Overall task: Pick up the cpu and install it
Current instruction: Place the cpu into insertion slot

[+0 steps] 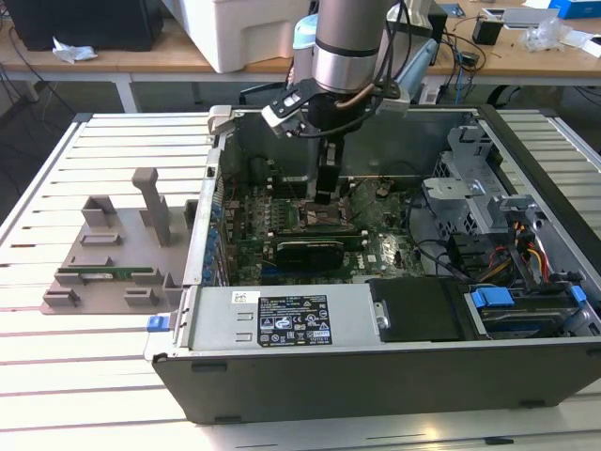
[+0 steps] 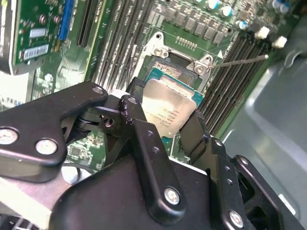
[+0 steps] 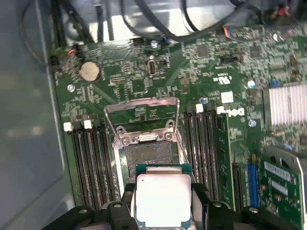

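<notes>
tool (image 3: 163, 202) clamped on flat square cpu (image 3: 162, 195), shiny silver lid, green rim, above open socket (image 3: 145, 155)

- In the second wrist view, black fingers (image 2: 194, 136) cover two sides of the cpu (image 2: 169, 109); its print is too blurred to read.
- In the exterior view, the gripper (image 1: 326, 197) hides part of the socket (image 1: 302, 222).
</notes>
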